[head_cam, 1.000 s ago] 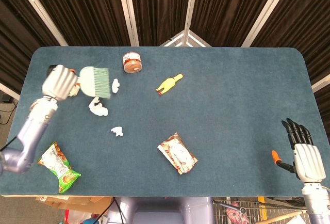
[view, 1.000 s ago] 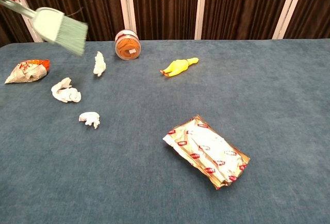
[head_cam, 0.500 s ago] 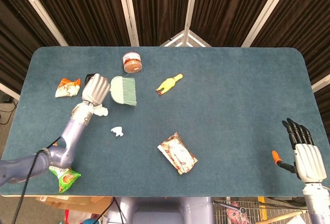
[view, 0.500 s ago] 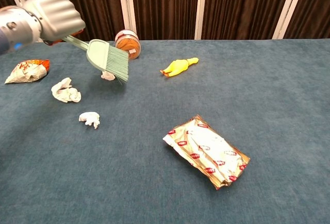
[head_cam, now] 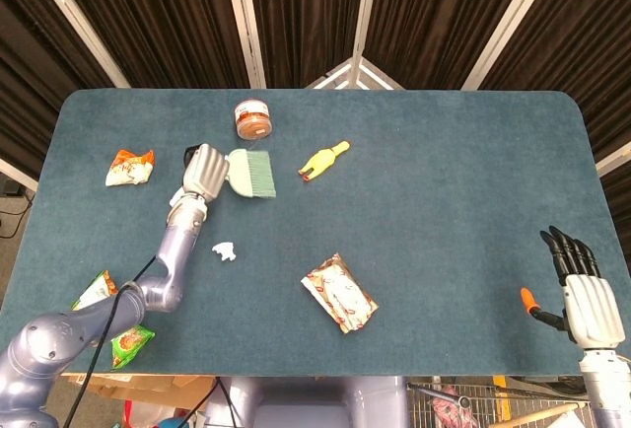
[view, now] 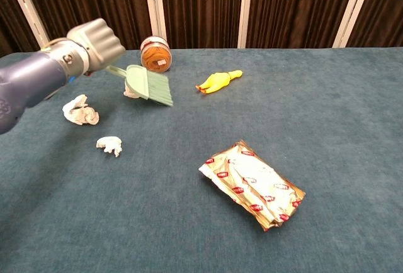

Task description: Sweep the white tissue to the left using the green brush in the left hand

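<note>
Blue felt table (head_cam: pixel 444 152), dark curtains (head_cam: pixel 296 14) behind | jar (view: pixel 155 55), yellow toy (view: pixel 218 81), foil packet (view: pixel 252 183) nearby | left hand (view: pixel 94 45) grips green brush (view: pixel 151 86), bristles just right of one tissue (view: pixel 130 90), others (view: pixel 80 111) left | right hand (head_cam: pixel 580 285) open, empty

Green brush (view: pixel 151 87) tilted, bristles low beside crumpled white tissue (view: pixel 131 90).

The green brush (view: pixel 150 86) hides most of one white tissue (view: pixel 129 90), perhaps touching it.
</note>
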You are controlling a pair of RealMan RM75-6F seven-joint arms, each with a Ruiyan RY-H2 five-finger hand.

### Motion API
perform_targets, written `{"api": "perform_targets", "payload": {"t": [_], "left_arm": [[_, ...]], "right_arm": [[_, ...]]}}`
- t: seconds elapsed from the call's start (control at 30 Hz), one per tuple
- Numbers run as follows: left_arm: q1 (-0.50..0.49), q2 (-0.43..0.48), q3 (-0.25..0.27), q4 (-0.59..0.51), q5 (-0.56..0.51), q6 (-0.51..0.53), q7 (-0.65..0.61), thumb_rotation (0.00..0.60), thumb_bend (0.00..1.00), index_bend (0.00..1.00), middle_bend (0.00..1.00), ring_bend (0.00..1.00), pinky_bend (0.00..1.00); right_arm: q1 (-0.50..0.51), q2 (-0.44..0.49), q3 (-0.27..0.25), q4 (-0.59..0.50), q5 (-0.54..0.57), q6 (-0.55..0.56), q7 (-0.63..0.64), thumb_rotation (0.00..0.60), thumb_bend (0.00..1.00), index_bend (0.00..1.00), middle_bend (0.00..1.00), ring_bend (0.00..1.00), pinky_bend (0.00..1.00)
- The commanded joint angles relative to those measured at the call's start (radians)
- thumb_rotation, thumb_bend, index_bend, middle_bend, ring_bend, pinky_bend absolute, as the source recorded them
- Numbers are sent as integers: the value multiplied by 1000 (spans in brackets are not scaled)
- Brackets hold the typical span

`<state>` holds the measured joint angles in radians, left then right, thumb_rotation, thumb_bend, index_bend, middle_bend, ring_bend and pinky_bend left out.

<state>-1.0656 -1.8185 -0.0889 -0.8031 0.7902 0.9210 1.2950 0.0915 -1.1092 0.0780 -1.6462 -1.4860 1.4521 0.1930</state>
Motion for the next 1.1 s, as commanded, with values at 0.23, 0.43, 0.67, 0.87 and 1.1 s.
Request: {"api": "perform_targets", "payload": {"t": [0.23, 0.43, 0.67, 0.87, 1.1], "left_arm": [[93, 208, 40, -267, -15, 25, 11, 600, 795, 824, 1000, 1000, 1000], [152, 366, 85, -454, -37, 57, 7, 600, 795, 824, 1000, 1000, 1000], [230, 566, 171, -633, 14, 87, -58, 600, 795, 825, 1000, 1000, 1000], [280, 707, 205, -745, 121, 138, -163, 600, 795, 824, 1000, 1000, 1000], [295, 762, 141, -792, 170, 201, -281, 600, 795, 824, 1000, 1000, 1000]], "right_arm": [[-5, 4, -2, -4, -8, 10, 5, 600, 344, 0, 0, 0, 0], [-5, 1, -2, -8, -14, 15, -2, 600, 343, 0, 0, 0, 0], [-5, -3, -2, -9, -13, 16, -12, 600, 344, 0, 0, 0, 0], [-5, -6, -3, -10, -17, 18, -21, 600, 344, 0, 0, 0, 0], [-3, -10, -2, -11, -20, 19, -26, 600, 344, 0, 0, 0, 0]]}}
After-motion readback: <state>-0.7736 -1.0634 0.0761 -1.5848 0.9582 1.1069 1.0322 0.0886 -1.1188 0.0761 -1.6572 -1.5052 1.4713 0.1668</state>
